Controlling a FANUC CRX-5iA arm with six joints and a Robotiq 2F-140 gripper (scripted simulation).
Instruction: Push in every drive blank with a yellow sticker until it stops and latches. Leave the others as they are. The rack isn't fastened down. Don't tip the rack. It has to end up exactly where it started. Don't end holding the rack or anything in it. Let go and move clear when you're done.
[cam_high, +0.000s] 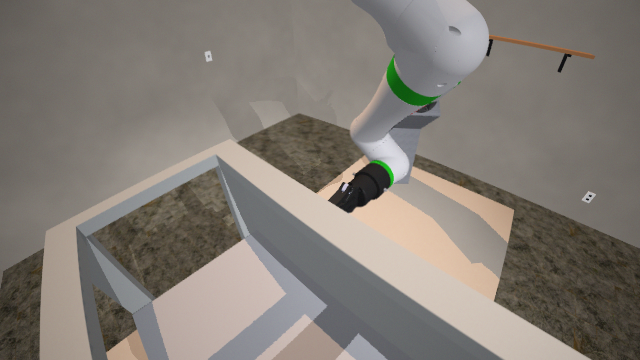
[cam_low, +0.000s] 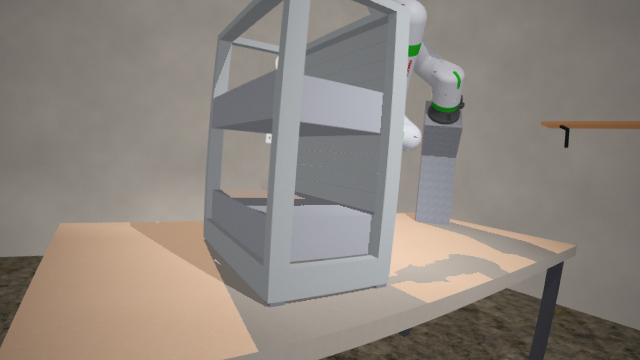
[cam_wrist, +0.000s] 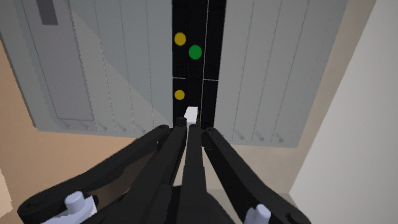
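Observation:
The grey rack (cam_low: 300, 165) stands on the table; I see its top frame from above in the top view (cam_high: 280, 235). In the wrist view its front face shows a black column of narrow drive blanks (cam_wrist: 195, 65) between grey panels. One blank has a yellow sticker (cam_wrist: 179, 38), its neighbour a green sticker (cam_wrist: 195, 51), and a lower blank a yellow sticker (cam_wrist: 179, 94). My gripper (cam_wrist: 192, 114) is shut and empty, its tips just in front of the lower blanks, right of that lower yellow sticker. I cannot tell whether they touch. In the top view the gripper (cam_high: 346, 199) sits behind the rack's top edge.
The arm's grey pedestal (cam_low: 437, 170) stands on the table behind the rack. A wooden wall shelf (cam_low: 590, 125) hangs at the right. The table edge (cam_low: 450, 300) runs close in front of the rack.

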